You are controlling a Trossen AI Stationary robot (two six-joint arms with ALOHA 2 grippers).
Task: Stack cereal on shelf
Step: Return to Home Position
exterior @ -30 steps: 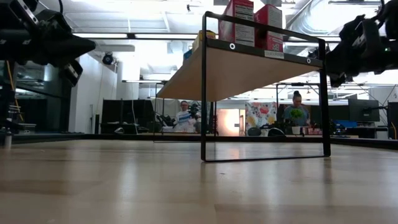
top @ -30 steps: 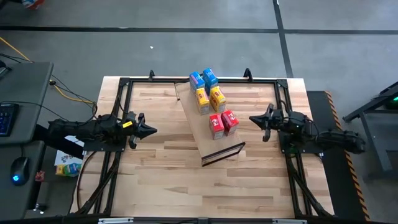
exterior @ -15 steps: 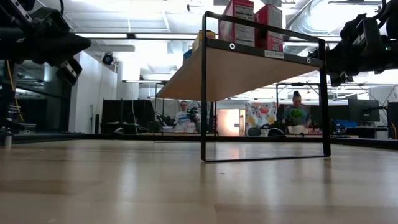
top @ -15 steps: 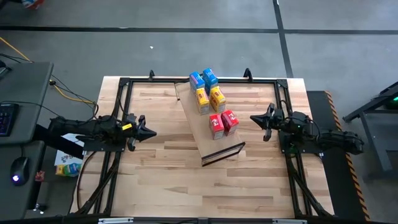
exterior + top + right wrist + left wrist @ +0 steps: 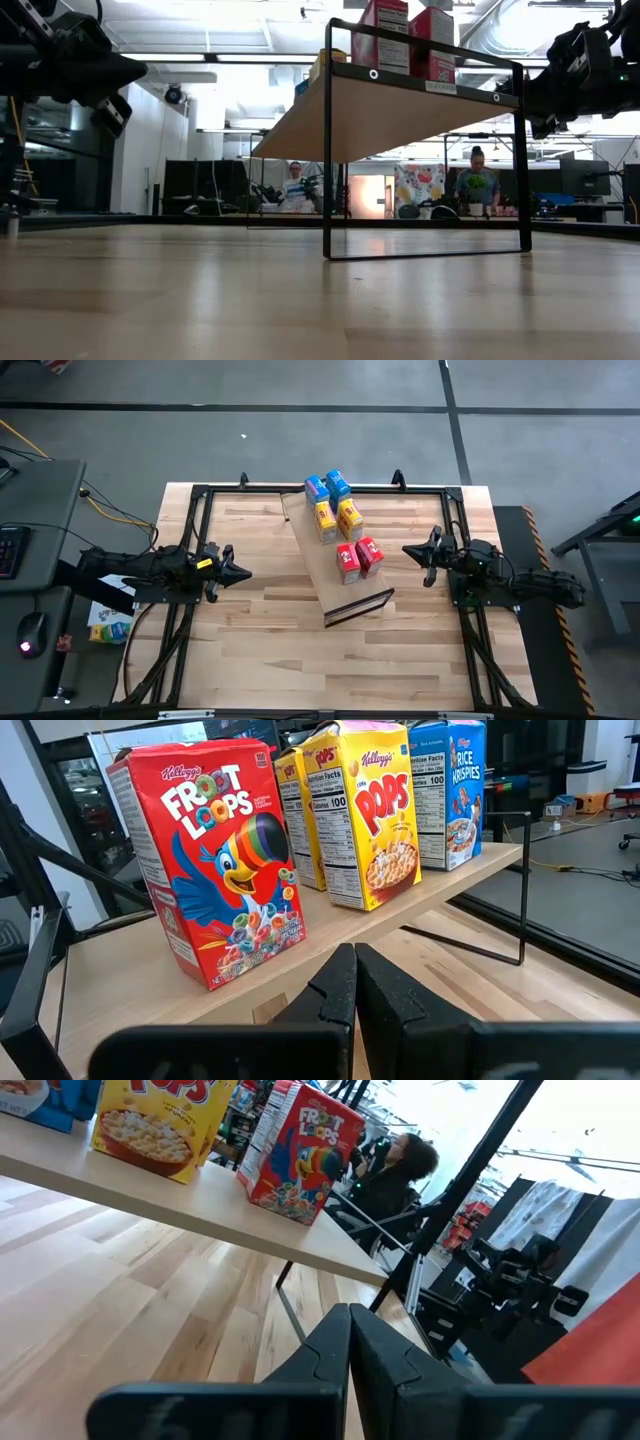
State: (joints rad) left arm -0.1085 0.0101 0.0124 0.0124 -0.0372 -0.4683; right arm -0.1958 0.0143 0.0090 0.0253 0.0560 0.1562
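Six cereal boxes stand upright in pairs on the tan shelf [image 5: 330,565]: two blue [image 5: 327,487] at the far end, two yellow [image 5: 338,518] in the middle, two red [image 5: 359,558] nearest the black frame lip [image 5: 358,606]. The right wrist view shows a red box [image 5: 215,860], a yellow box [image 5: 375,815] and a blue box [image 5: 455,785] resting on their bottoms. My left gripper [image 5: 243,571] is shut, well left of the shelf. My right gripper [image 5: 408,550] is shut, just right of the red boxes, touching nothing.
The shelf stands raised on thin black legs [image 5: 328,150] above the striped wooden tabletop [image 5: 260,630]. A black frame [image 5: 200,490] runs around the table. People sit in the room beyond the far edge [image 5: 477,185]. Bare wood lies near and left of the shelf.
My left gripper has stayed where it was. The boxes and shelf have stayed put.
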